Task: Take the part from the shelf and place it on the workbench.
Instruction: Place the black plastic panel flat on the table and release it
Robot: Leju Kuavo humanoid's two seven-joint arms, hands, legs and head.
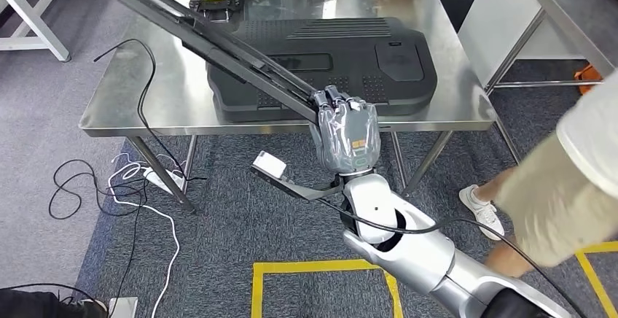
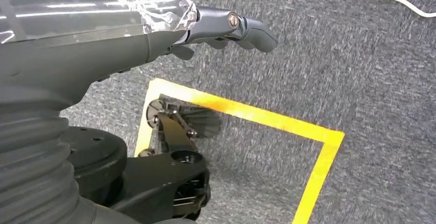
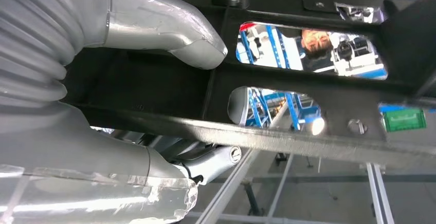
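My right hand point(image 1: 348, 137) grips the near end of a long black frame part point(image 1: 218, 37) just in front of the steel workbench's point(image 1: 146, 106) front edge. The part slants up and to the far left, passing over the bench and over a large black moulded panel point(image 1: 342, 59) lying on it. In the right wrist view my thumb point(image 3: 169, 34) presses on the black part point(image 3: 308, 88), which has cut-out windows. My left hand point(image 2: 226, 26) hangs over the grey carpet and holds nothing, its fingers loosely extended.
A person point(image 1: 561, 187) in beige shorts and white shoes stands close at the right. Cables and a power strip point(image 1: 157, 176) lie on the floor under the bench's left end. Yellow floor tape point(image 1: 313, 267) marks a square near me. Another table point(image 1: 576, 12) stands at the back right.
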